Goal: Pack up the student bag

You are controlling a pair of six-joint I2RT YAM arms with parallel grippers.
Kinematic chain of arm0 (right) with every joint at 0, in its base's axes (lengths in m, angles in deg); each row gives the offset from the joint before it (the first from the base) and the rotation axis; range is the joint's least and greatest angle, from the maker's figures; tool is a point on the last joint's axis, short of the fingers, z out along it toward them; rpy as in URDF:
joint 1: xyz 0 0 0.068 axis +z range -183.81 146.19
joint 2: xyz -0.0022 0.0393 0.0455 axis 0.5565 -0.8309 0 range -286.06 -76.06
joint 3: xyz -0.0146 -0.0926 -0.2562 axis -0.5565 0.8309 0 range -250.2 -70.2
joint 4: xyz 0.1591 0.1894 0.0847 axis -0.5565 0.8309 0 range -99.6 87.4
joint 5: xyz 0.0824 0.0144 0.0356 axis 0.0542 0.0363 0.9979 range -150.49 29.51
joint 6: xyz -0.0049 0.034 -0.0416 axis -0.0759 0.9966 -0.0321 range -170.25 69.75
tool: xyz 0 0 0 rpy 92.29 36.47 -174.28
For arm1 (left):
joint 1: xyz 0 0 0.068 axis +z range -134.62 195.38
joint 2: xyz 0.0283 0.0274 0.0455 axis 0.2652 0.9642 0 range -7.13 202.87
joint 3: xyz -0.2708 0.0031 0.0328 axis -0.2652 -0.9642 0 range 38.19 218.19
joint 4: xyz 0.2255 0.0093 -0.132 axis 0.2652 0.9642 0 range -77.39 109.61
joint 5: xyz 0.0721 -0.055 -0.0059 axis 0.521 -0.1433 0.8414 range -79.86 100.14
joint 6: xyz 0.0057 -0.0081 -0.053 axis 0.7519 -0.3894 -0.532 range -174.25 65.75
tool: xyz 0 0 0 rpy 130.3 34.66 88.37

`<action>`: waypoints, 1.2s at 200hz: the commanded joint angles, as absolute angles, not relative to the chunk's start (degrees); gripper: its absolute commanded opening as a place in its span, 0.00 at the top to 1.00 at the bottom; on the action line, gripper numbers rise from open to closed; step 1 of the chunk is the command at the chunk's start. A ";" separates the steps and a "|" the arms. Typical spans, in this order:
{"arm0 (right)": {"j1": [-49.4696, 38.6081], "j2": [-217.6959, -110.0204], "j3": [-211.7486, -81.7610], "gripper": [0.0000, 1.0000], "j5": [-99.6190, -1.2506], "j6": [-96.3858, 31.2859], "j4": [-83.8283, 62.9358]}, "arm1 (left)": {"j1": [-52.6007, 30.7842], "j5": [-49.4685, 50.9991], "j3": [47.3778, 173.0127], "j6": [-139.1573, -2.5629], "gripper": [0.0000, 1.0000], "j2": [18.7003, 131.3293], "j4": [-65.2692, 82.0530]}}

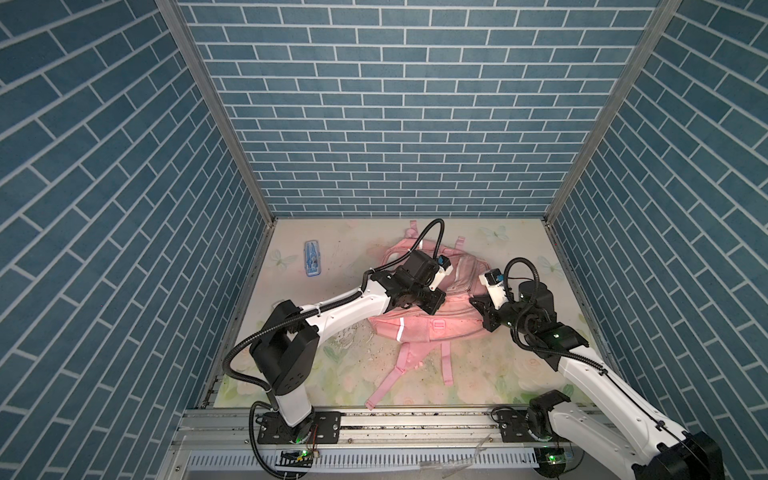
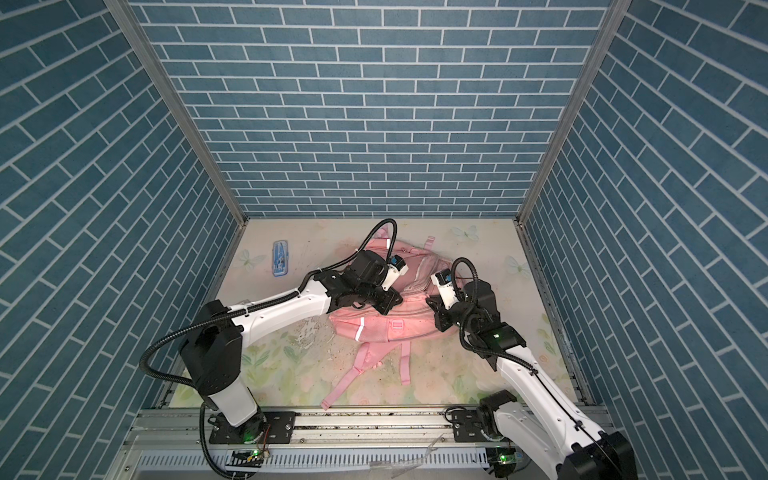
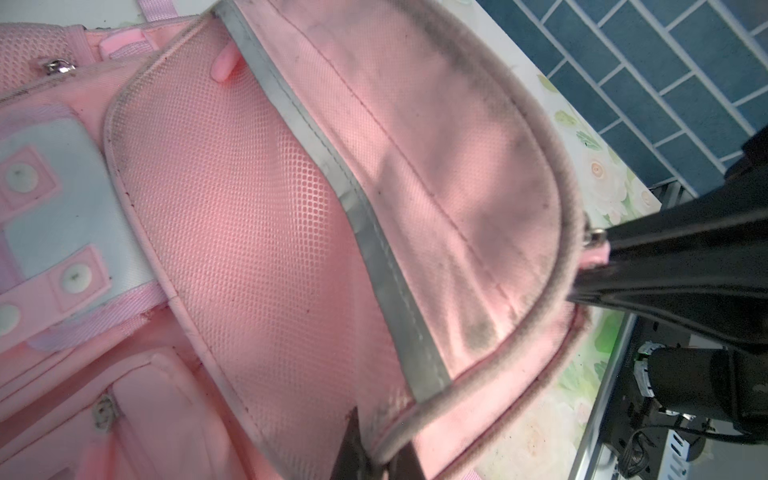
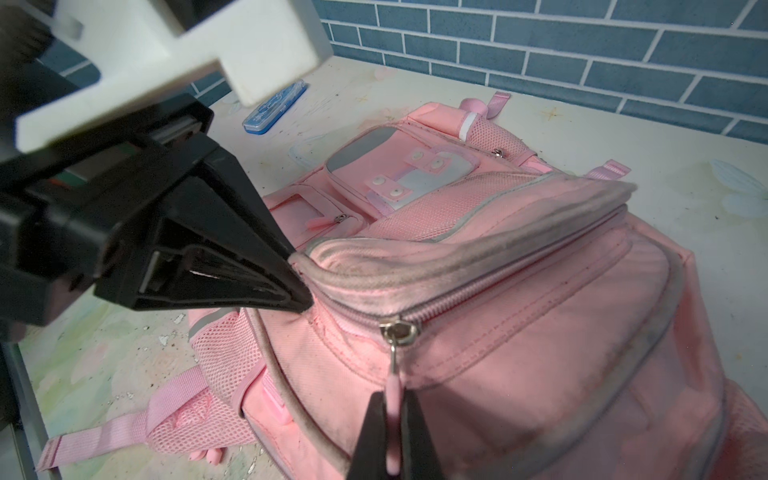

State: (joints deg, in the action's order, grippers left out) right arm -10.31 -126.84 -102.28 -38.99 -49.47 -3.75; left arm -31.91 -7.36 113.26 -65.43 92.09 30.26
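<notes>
Right wrist, lower centre: right gripper (image 4: 392, 409) is pinching the zip pull (image 4: 393, 380), left gripper (image 4: 300, 282) clamping the bag (image 4: 540, 353); hard tugging risks slipping.

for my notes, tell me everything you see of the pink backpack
The student bag is a soft pink fabric backpack, grimy along its piping, with mesh panels, silver strips and zippered pockets. It lies on the floral table, straps splayed out. The left gripper pinches its piping; the right gripper is shut on its zipper pull.
</notes>
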 commanded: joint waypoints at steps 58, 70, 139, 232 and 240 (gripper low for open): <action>-2.96 -133.04 -103.52 1.00 -33.34 -47.82 -4.96 | -31.06 -8.49 121.36 -72.70 1.00 92.59 25.09; -2.96 -133.39 -103.70 1.00 -35.47 -46.83 -6.59 | -31.27 -9.00 120.71 -73.03 1.00 92.13 24.75; -1.90 -137.54 -102.43 1.00 -37.37 -43.08 -13.15 | -32.95 -14.69 119.83 -67.03 1.00 91.39 23.41; -0.87 -133.66 -103.83 0.58 -40.45 -42.03 -9.70 | -32.35 -8.75 115.05 -59.02 1.00 87.76 29.26; -0.89 -132.12 -103.57 0.49 -40.59 -42.44 -10.14 | -32.22 -8.53 114.16 -59.40 1.00 87.14 29.31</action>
State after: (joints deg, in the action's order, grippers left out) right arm -1.35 -135.91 -103.00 -39.45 -41.65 -12.95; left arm -32.15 -8.47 115.36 -60.30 92.77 31.57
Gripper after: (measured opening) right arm 0.347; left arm 0.100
